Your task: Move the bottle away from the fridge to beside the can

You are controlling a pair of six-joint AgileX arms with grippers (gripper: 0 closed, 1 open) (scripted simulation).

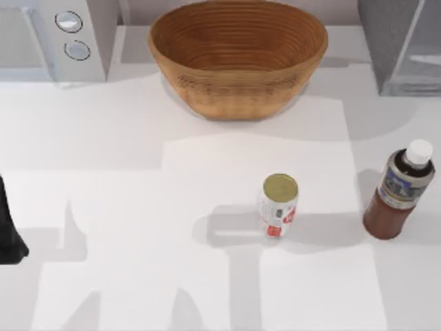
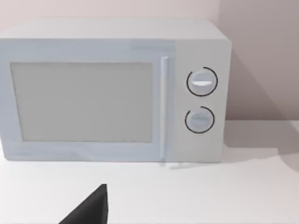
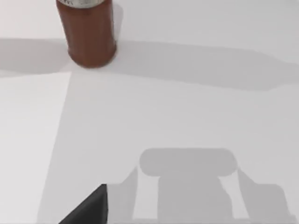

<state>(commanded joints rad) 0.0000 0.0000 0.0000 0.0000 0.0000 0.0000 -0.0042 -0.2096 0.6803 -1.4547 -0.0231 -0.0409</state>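
The brown bottle (image 1: 398, 193) with a white cap stands upright near the table's right edge, in front of the dark grey fridge (image 1: 403, 45) at the back right corner. Its lower body (image 3: 88, 35) shows in the right wrist view, some way ahead of my right gripper (image 3: 88, 209), which appears as a dark wedge at the picture's edge. The white can (image 1: 279, 205) with red markings and a gold top stands upright mid-table, a clear gap left of the bottle. My left gripper (image 1: 9, 234) is parked at the table's left edge, far from both.
A large woven basket (image 1: 238, 55) sits at the back centre. A white appliance with two round dials (image 1: 58, 38) stands at the back left and faces the left wrist camera (image 2: 112, 93). Bare white table (image 1: 138, 207) lies left of and in front of the can.
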